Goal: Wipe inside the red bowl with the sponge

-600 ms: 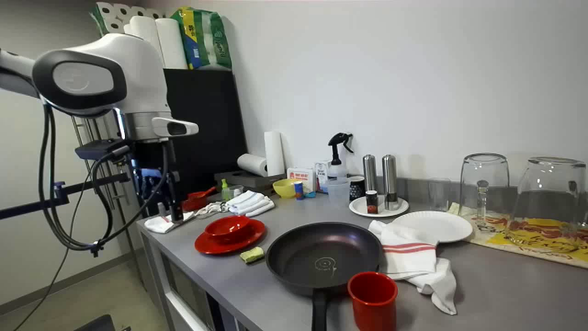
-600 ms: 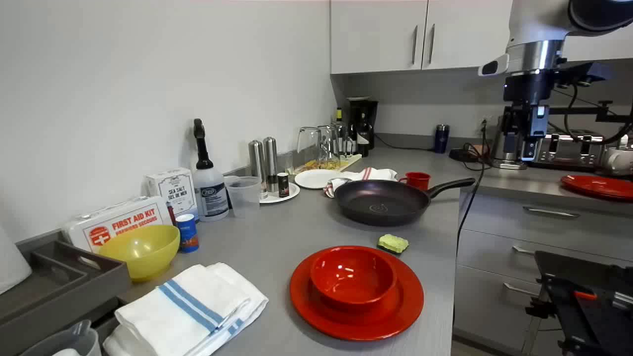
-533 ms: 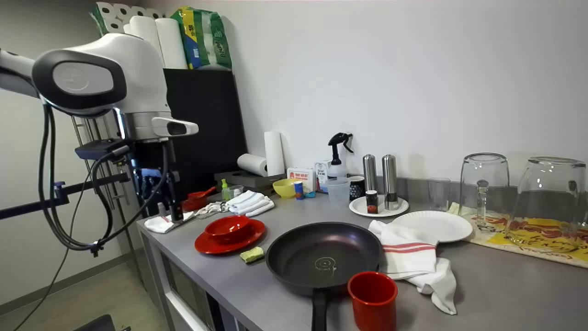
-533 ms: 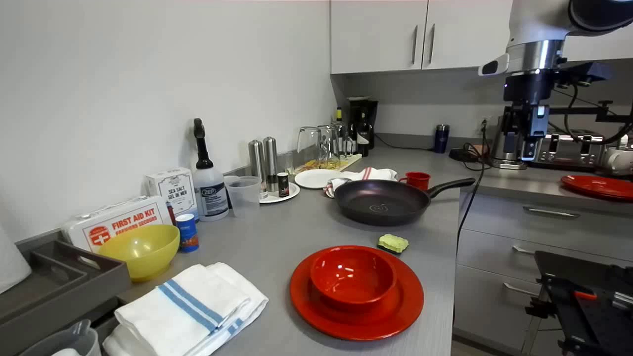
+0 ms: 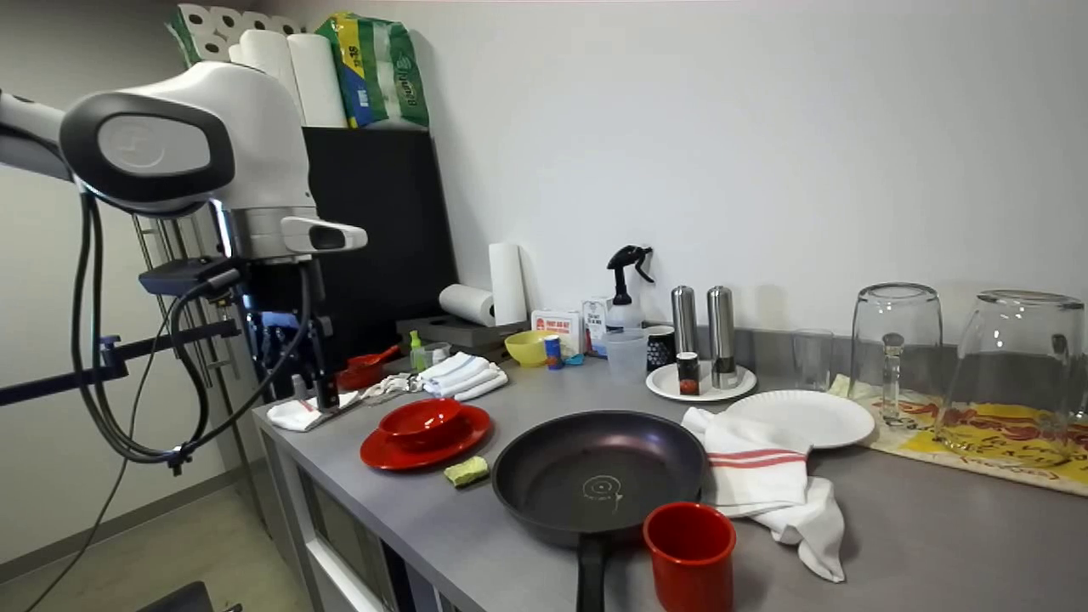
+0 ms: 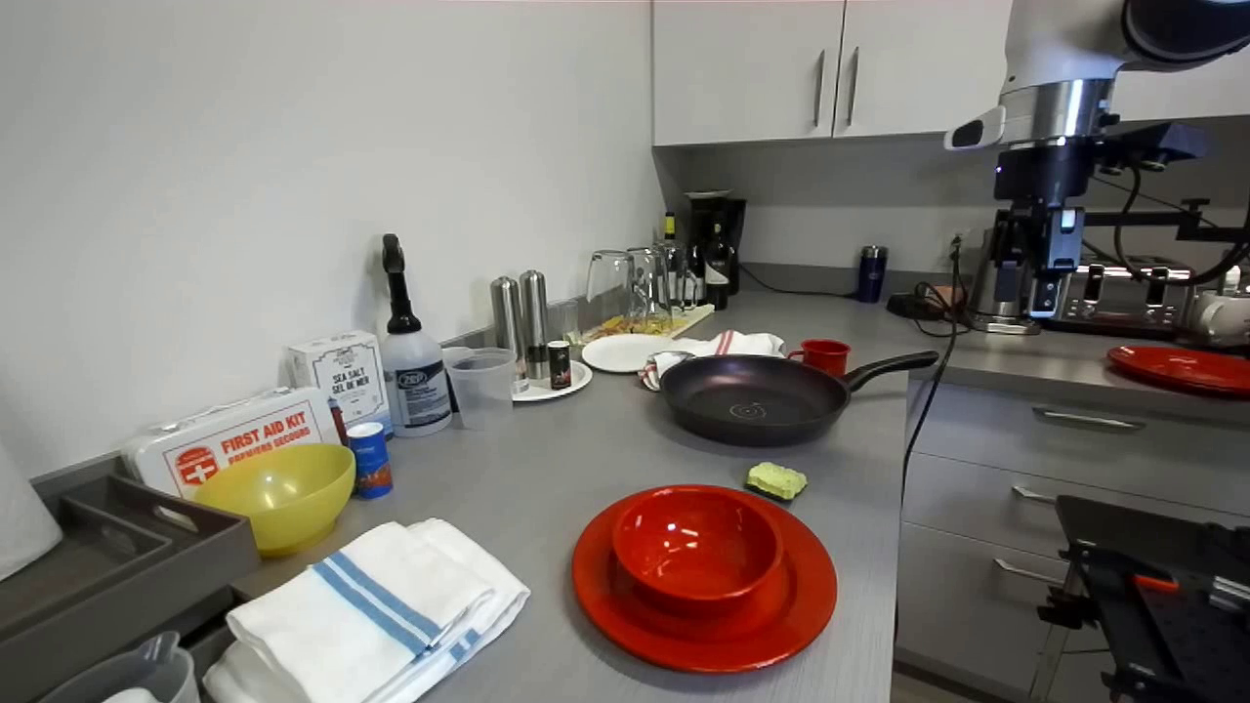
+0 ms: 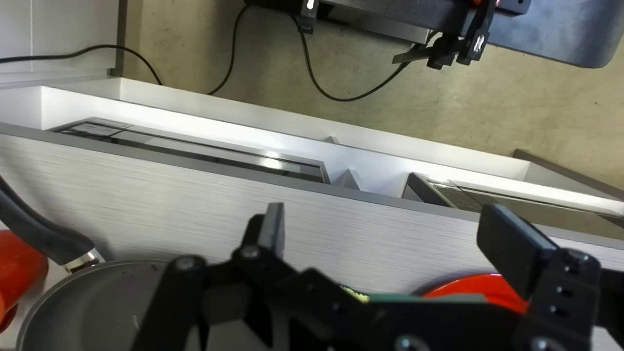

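Observation:
The red bowl (image 6: 697,547) rests upright on a wide red plate (image 6: 803,610), near the counter's front edge in both exterior views. Beside the plate, on the side toward the pan, lies the yellow-green sponge (image 6: 776,480), flat on the counter with a dark underside. My gripper (image 7: 387,224) hangs above the front edge with its two fingers (image 7: 516,243) wide apart and nothing between them. In the wrist view only a sliver of the sponge (image 7: 358,295) and a red rim (image 7: 468,286) show past the gripper's body; the bowl's inside is hidden there.
A black frying pan (image 5: 599,484) sits by the sponge, its handle toward a red cup (image 5: 690,561). Behind it are a crumpled white cloth (image 5: 756,467) and a white plate (image 5: 803,416). Folded towels (image 6: 361,605) and a yellow bowl (image 6: 283,498) stand deeper on the counter.

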Robot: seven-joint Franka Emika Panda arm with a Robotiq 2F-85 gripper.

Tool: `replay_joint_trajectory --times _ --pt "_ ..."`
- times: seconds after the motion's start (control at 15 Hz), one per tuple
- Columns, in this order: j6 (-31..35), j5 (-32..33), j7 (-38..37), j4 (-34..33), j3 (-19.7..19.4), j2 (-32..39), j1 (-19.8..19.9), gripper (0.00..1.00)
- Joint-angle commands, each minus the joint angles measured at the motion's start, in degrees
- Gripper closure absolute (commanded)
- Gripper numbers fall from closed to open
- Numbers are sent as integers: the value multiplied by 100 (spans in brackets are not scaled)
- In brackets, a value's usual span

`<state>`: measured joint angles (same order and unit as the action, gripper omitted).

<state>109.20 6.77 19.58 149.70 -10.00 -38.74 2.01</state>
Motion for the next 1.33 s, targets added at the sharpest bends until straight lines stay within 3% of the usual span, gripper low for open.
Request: replay_joint_trajectory --times 0.0,0.8,1.0,1.27 --pt "-11 -9 5 -9 11 3 10 0" --pt "156 70 -13 53 13 22 47 0" --pt "420 15 95 79 -126 372 40 0" --pt "962 -69 146 167 -34 874 -103 0"
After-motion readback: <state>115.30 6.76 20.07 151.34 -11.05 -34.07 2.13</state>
